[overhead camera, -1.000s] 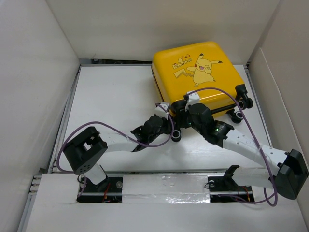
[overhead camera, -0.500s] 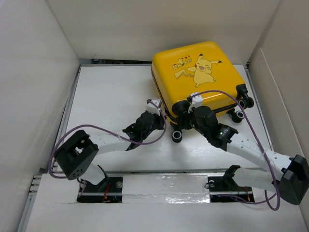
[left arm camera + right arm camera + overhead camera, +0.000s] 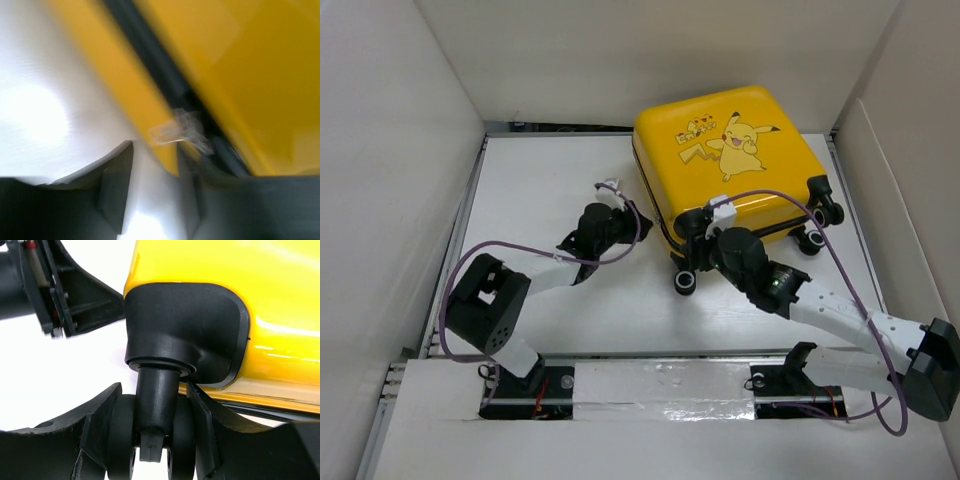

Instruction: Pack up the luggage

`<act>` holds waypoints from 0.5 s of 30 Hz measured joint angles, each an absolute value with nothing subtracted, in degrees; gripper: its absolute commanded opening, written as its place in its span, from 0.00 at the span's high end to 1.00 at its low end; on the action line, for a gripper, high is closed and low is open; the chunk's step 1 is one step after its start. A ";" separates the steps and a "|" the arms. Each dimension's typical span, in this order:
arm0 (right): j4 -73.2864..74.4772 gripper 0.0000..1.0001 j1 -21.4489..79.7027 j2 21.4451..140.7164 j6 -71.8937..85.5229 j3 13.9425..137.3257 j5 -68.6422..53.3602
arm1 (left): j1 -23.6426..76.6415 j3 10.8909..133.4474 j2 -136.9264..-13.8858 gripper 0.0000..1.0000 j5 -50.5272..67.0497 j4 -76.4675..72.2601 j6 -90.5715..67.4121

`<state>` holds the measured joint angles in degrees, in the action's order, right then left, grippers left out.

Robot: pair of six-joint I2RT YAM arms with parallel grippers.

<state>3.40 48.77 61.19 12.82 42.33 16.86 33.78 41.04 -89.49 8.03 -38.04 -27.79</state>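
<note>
Bright-yellow luggage (image 3: pixel 735 160), closed and flat on the far right of the white surface (image 3: pixel 540 180), Pikachu face up, black wheels along its near side. Right hand (image 3: pixel 153 395) at the luggage's near-left corner, fingers (image 3: pixel 97 440) clamped on either side of the wheel (image 3: pixel 685 282) there, just under its black housing (image 3: pixel 185 335). Left hand (image 3: pixel 612 200) just beside the luggage's left edge, apart from it in the overhead view, parted slightly and holding nothing. Black zipper band (image 3: pixel 165 75) close in front of that hand, badly blurred in its wrist view.
</note>
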 measured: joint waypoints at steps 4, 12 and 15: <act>3.55 1.00 51.44 61.12 12.19 42.33 19.07 | 26.65 37.52 -87.33 0.28 0.23 -39.29 -30.76; 1.98 1.00 56.99 68.05 12.08 46.65 20.80 | 25.34 26.63 -59.24 0.26 -7.44 -39.00 -37.69; 2.13 0.68 58.92 74.52 12.91 52.07 21.12 | 26.48 26.59 -47.86 0.01 -8.91 -36.29 -38.72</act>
